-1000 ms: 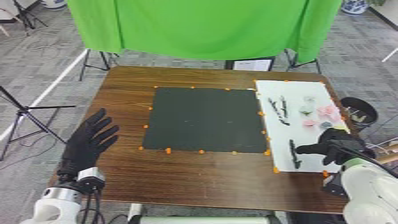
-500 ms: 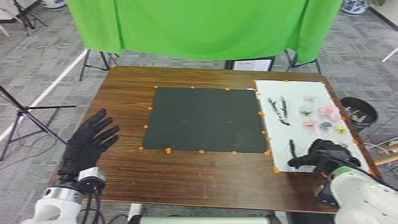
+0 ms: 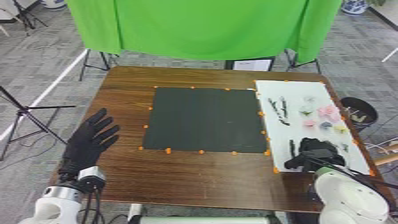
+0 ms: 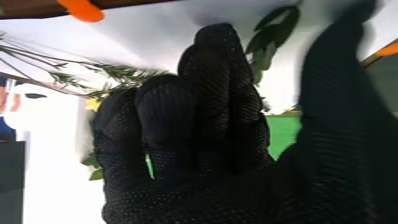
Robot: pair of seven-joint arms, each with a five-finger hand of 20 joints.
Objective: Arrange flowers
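Head view puts a brown wooden table [image 3: 213,185] across the scene, with a green cloth [image 3: 209,30] hanging behind its far edge. On the tabletop lies an oblong black mat [image 3: 204,120], and to its right a long white sheet [image 3: 298,87] carries the flowers and stems. The left hand [image 3: 82,150] is held over the table's left edge, well apart from the mat, its fingers released and spread. The right hand [image 3: 315,152] is over the near part of the sheet; in the right wrist view its fingers are curled and bunched together, with the thumb well apart from them. Past that hand, the same view has dark leaves [image 4: 277,35] between thumb and fingers as seen, and I cannot tell whether they touch the glove. Beyond the fingers are a feathery green sprig [image 4: 124,72] and a small yellow bloom [image 4: 92,104]. Back on the sheet, two dark stems [image 3: 284,107] lie on the side nearer the mat, and a shorter dark stem [image 3: 292,147] is just beside the right hand. Pink flowers [image 3: 329,112] sit toward the sheet's outer edge, near a smaller pale flower [image 3: 309,99]. Little orange markers [image 3: 169,150] dot the borders of mat and sheet.
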